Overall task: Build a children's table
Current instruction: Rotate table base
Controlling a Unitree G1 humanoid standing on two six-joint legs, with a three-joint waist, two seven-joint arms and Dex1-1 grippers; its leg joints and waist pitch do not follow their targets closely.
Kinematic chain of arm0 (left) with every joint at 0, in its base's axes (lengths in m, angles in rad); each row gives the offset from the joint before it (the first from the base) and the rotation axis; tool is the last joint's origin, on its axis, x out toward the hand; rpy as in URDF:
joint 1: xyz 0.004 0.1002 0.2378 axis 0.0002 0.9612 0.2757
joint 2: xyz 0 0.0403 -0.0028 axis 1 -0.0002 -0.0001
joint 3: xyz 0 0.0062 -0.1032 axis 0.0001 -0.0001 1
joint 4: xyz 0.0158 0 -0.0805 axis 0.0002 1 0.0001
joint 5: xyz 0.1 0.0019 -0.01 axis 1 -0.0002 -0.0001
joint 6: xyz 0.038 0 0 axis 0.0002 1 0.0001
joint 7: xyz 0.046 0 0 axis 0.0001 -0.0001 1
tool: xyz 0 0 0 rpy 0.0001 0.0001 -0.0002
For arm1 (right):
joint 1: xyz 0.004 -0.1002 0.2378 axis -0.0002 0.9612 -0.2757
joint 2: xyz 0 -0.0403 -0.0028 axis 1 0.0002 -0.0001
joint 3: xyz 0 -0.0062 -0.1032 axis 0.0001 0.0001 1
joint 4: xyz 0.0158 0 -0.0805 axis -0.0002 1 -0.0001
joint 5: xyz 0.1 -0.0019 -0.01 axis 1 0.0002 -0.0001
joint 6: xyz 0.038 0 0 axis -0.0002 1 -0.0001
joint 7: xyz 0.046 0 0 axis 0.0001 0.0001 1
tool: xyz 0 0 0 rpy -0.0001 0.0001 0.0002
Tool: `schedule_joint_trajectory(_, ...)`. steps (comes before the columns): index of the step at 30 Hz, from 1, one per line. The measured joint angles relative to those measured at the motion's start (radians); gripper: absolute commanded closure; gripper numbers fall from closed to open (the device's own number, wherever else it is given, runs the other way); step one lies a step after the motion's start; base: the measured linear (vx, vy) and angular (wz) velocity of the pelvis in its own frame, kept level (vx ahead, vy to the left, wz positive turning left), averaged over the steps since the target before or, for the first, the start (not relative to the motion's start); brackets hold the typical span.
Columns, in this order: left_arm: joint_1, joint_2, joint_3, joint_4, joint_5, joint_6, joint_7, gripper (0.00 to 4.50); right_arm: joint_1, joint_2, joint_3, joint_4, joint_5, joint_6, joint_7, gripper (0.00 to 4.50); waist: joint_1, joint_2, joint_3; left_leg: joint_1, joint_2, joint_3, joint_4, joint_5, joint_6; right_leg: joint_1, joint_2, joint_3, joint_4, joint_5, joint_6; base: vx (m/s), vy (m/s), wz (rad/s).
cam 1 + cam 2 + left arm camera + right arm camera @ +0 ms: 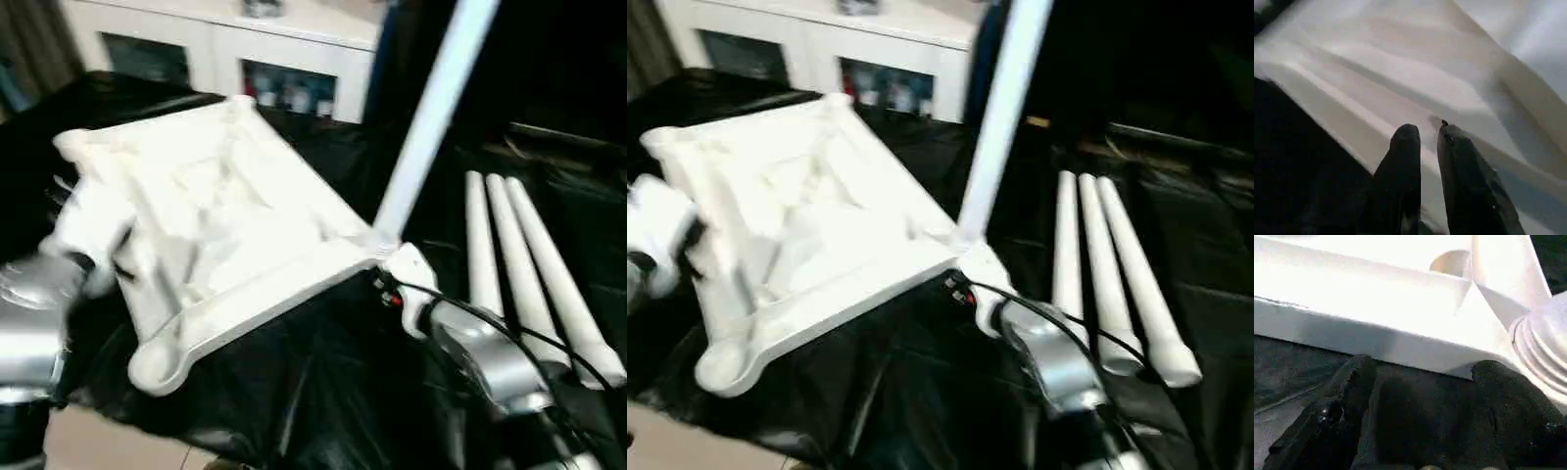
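black sheet (323, 392): covers the work surface. tabletop (216, 225): white, ribbed underside up, tilted on the sheet, one tube leg (431, 117) standing in its corner socket nearest the right arm. three loose legs (524, 274): side by side on the sheet, right of the tabletop. white cabinet (284, 49): behind. right gripper (1420, 377): fingers spread wide beside the tabletop's edge, empty. left gripper (1427, 132): fingers narrow, tips against the tabletop.
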Motion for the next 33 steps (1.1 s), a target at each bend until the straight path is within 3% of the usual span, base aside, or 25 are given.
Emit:
schedule_joint_trajectory(5,-0.022,0.005,-0.075,0.086,0.026,0.012,-0.051,3.73,-0.057,0.047,0.008,0.095,-0.018,0.001,-0.050,0.85,-0.005,0.013,0.002,0.003,0.000,-0.001,0.000,0.002,-0.003,0.000,0.000,0.000,0.004,0.001,0.000,0.000,0.000,0.00)
schedule_joint_trajectory(13,-0.031,0.070,-0.160,0.042,-0.009,0.116,-0.191,3.73,-0.162,0.091,-0.008,0.274,-0.023,-0.057,-0.116,0.85,-0.026,0.037,0.001,0.004,0.000,-0.001,-0.002,0.003,-0.005,0.000,0.000,0.000,0.004,0.001,0.000,0.000,0.000,0.00)
schedule_joint_trajectory(19,-0.038,-0.026,-0.203,-0.022,-0.077,0.129,-0.266,3.73,-0.199,0.102,-0.039,0.321,-0.035,-0.077,-0.157,0.85,-0.008,0.044,0.001,0.002,0.000,-0.001,-0.001,0.003,-0.005,0.000,0.000,0.000,0.004,0.001,-0.001,0.000,0.000,0.00)
schedule_joint_trajectory(24,-0.102,-0.125,-0.228,0.044,-0.070,0.110,-0.216,3.73,-0.148,0.074,-0.043,0.221,-0.035,-0.057,-0.158,0.85,0.009,0.049,0.002,0.000,0.000,0.000,-0.001,0.005,-0.003,0.001,0.000,0.000,0.004,0.001,0.000,0.000,0.000,0.00)
schedule_joint_trajectory(33,-0.119,-0.221,-0.264,0.044,-0.083,0.090,-0.192,3.73,-0.021,-0.012,-0.076,-0.044,-0.037,0.090,-0.152,0.85,0.009,0.051,0.001,-0.008,0.000,0.001,0.001,0.008,0.000,-0.001,-0.001,0.002,0.003,0.000,0.003,0.000,0.000,0.00)
